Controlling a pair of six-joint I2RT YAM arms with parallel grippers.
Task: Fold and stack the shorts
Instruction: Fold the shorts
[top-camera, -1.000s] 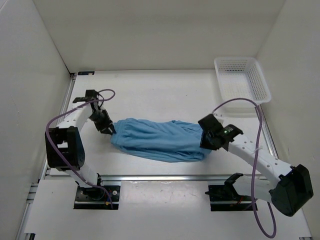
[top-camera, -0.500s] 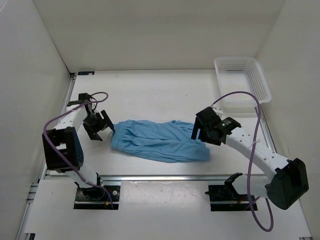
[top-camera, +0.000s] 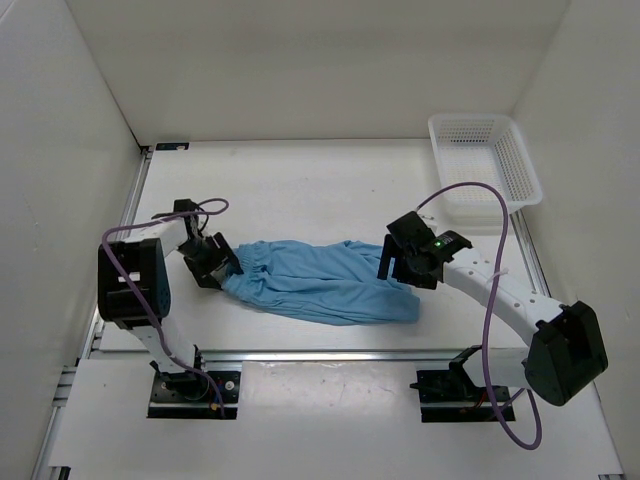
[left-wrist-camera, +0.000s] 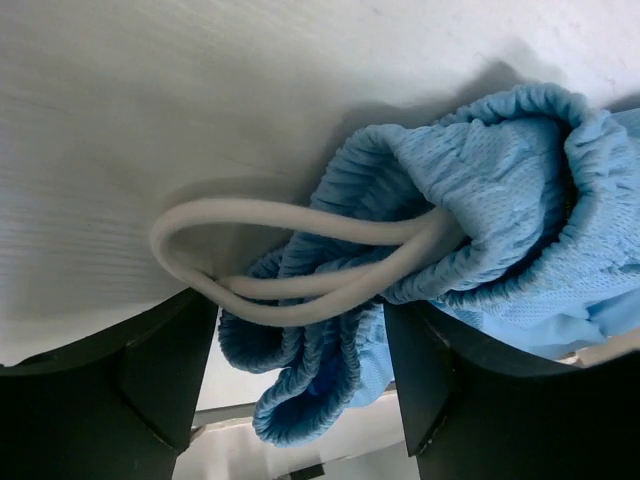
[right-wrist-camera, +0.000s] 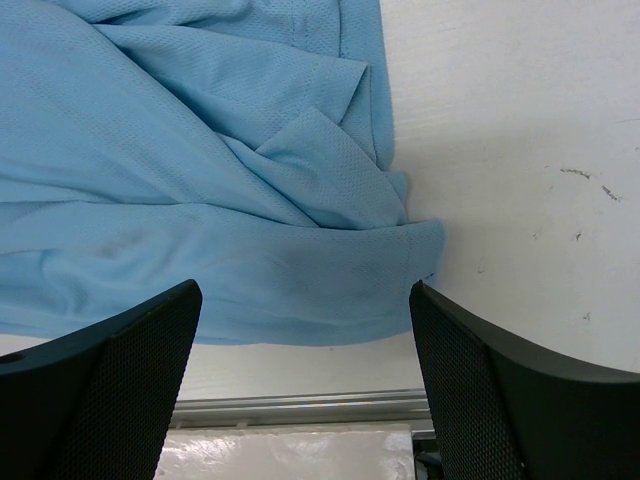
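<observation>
Shorts (top-camera: 320, 282) lay released, folded lengthwise on the desk (top-camera: 300, 190). Left tool (top-camera: 213, 262), jaws apart, had returned astride the waistband; right tool (top-camera: 400, 262) hovered spread over the hems. The cross-fold likely came next.

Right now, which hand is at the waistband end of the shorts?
The left hand: the shorts' gathered waistband and white drawstring loop lie between its open fingers. The right hand faces the leg hems.

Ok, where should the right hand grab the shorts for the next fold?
Take the leg-hem end of the shorts, at the near corner where the layers lie flat and stacked. Come straight down with the right hand, which hangs open over that edge; the creased folds further in would probably pinch unevenly.
</observation>
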